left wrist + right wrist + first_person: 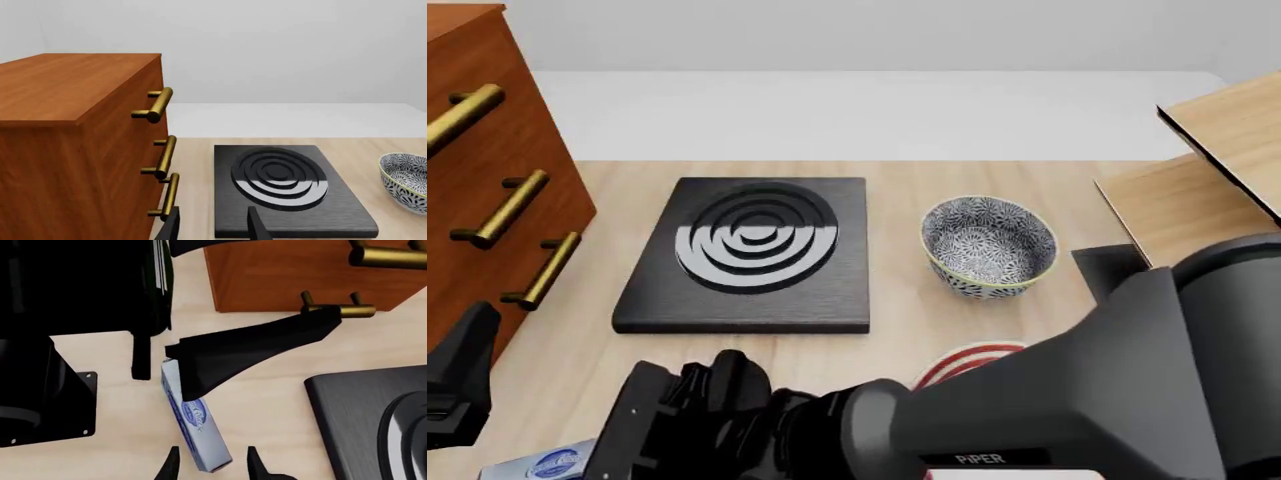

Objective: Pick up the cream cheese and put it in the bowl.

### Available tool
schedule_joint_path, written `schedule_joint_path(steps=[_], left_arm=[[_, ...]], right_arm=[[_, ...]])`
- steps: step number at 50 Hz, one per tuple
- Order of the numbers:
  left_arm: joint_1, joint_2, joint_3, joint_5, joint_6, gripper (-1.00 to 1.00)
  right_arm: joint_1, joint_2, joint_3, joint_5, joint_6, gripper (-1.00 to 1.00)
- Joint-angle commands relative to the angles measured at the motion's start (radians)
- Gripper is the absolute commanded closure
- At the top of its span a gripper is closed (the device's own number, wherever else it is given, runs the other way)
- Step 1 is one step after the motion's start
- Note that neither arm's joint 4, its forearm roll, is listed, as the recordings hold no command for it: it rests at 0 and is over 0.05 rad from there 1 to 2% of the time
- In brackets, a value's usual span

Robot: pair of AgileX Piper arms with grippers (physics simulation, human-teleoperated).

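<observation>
On the far left stands the wooden drawer cabinet (487,150) with gold handles. It is out of the way, at the table's left edge. Just below it, the left gripper (212,225) hangs over the table by the cabinet. Its two fingers are spread apart with nothing between them. It looks parked, so I think it is not the arm doing this job.

Next, low in the front view, is the cream cheese (193,422). Only a small piece of it shows there, at the near edge, because the right arm covers the rest. It lies flat on the table (988,330), close to the arms and well apart from the bowl. In the right wrist view its long side runs along the line of the fingers, away from the camera, tilted a little. I cannot tell where its red end is.

The right gripper (210,462) reaches across toward the left and hangs over the box. Its fingers are open, one on each side of the near end. They do not seem to squeeze it yet. I think it is lined up this way so it can pinch the narrow sides.

Then comes the black stove plate (754,255). Right of that sits the bowl (989,246), upright and with nothing in it, waiting for the box.
</observation>
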Motion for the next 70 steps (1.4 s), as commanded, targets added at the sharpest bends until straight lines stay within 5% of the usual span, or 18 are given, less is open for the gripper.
schedule_joint_path(steps=[1,13,14,38,70], left_arm=[[0.000,0.000,0.000,0.000,0.000,-1.00],[0.000,0.000,0.000,0.000,0.000,-1.00],[0.000,0.000,0.000,0.000,0.000,-1.00],[0.000,0.000,0.000,0.000,0.000,-1.00],[0.000,0.000,0.000,0.000,0.000,-1.00]], right_arm=[[0.002,0.013,-0.007,0.004,0.002,-1.00],[0.002,0.037,-0.020,0.003,0.025,-1.00],[0.002,0.039,-0.020,0.000,0.025,1.00],[0.007,-0.005,0.008,0.004,0.016,1.00],[0.007,-0.266,0.255,-0.006,0.020,1.00]])
